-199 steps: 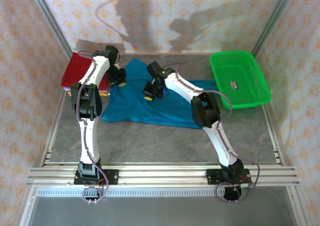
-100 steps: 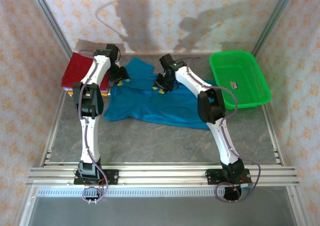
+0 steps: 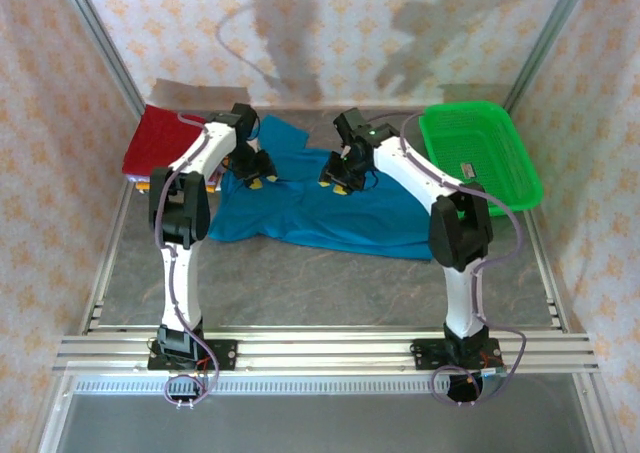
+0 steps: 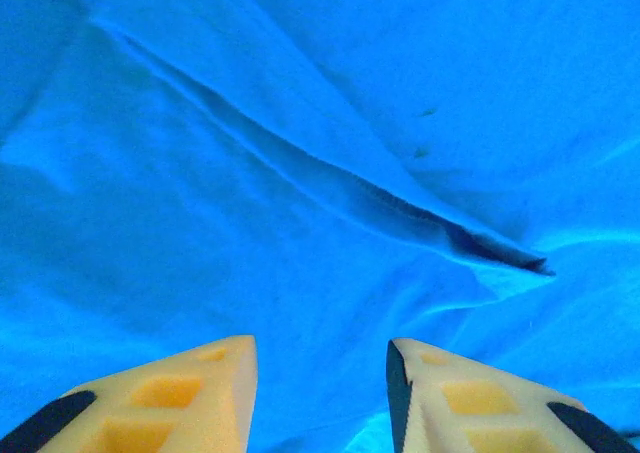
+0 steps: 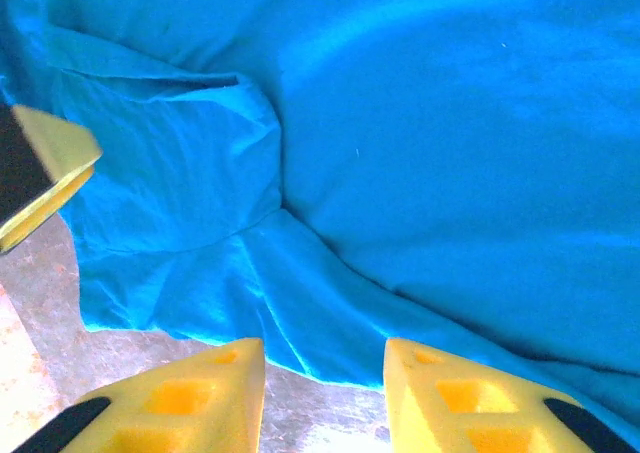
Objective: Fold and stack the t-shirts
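Note:
A teal-blue t-shirt (image 3: pixel 320 208) lies spread and creased across the middle of the table. A dark red folded t-shirt (image 3: pixel 160 140) rests at the back left, with an orange edge showing under it. My left gripper (image 3: pixel 256 169) hovers over the shirt's upper left part, jaws open, with only blue cloth (image 4: pixel 320 173) below them. My right gripper (image 3: pixel 340 173) hovers over the shirt's upper middle, open too, above the shirt's edge (image 5: pixel 300 303) and bare table. Neither holds cloth. In the right wrist view the left gripper's fingertip (image 5: pixel 45 168) shows at the left.
A green mesh basket (image 3: pixel 480 158) stands at the back right with a small label inside. Metal frame posts and patterned walls close the sides and back. Grey tabletop (image 3: pixel 300 283) lies open in front of the shirt.
Both grippers went from shut to open and let go of the shirt. The right arm swung right and back; the left gripper shifted right over the cloth. The shirt now lies wider.

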